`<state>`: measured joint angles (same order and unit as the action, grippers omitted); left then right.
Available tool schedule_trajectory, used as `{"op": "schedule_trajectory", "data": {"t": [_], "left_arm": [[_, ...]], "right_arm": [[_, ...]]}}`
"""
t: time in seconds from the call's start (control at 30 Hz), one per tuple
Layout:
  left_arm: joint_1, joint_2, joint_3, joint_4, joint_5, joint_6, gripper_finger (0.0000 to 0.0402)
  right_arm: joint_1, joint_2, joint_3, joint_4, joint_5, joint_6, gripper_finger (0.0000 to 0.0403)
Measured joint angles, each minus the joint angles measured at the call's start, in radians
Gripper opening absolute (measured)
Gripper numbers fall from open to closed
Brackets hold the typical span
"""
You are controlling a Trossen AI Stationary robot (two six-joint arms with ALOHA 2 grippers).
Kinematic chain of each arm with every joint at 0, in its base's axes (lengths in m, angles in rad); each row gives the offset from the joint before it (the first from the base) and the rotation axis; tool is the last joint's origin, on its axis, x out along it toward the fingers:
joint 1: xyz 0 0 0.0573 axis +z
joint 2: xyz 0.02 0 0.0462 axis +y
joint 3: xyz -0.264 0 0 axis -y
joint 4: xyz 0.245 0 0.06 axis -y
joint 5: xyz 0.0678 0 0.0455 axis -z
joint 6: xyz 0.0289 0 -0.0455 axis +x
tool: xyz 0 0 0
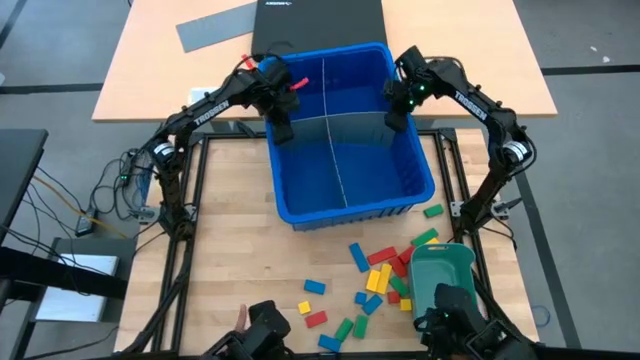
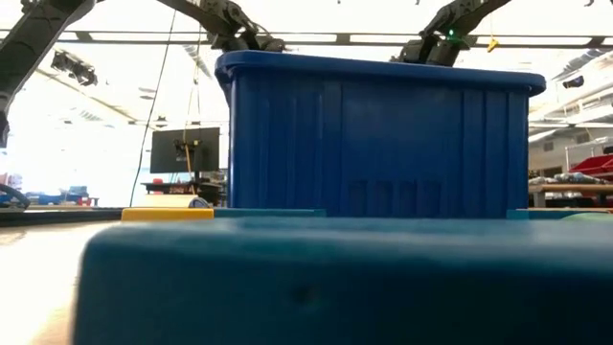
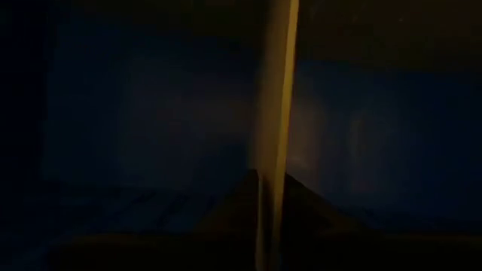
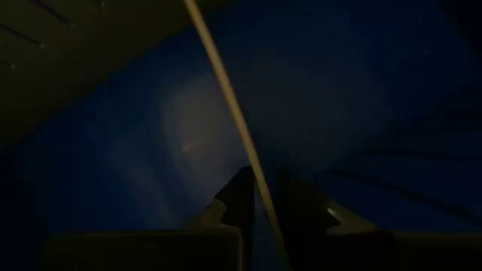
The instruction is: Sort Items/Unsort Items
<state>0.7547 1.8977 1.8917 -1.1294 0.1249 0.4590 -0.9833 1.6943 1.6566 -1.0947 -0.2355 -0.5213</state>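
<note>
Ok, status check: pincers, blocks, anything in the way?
Both pincers, left and right, inside blue plastic bin, at grey divider sheet. Coloured toy blocks scattered on table. Teal tray alongside.

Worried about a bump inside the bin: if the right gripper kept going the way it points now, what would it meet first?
Probably the thin divider sheet, whose edge sits between the right gripper's fingers, then the blue bin's inner wall or floor behind it. Depth is hard to judge in that dark view.

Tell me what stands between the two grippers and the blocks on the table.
The blue bin's near wall. Both the left gripper and right gripper are down inside the bin at the divider sheet; the blocks lie outside, beside the green tray.
</note>
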Motion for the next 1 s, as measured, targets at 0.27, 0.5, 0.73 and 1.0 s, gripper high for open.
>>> {"op": "schedule_trajectory", "data": {"t": [0.27, 0.5, 0.73, 1.0], "left_arm": [[-0.013, -0.003, 0.192, -0.085, 0.004, -0.084, 0.01], [-0.032, -0.005, 0.392, -0.251, 0.035, -0.141, 0.0117], [-0.039, -0.038, 0.458, -0.323, 0.088, -0.364, 0.0117], [-0.042, -0.062, 0.458, -0.113, 0.069, -0.532, 0.0117]], "right_arm": [[0.0, -0.008, 0.202, -0.073, -0.001, 0.047, 0.0113], [0.0, -0.01, 0.367, -0.151, -0.012, 0.134, 0.0122], [-0.04, -0.012, 0.417, -0.268, -0.015, 0.241, 0.0117], [-0.085, -0.024, 0.417, -0.319, -0.015, 0.228, 0.0051]]}}
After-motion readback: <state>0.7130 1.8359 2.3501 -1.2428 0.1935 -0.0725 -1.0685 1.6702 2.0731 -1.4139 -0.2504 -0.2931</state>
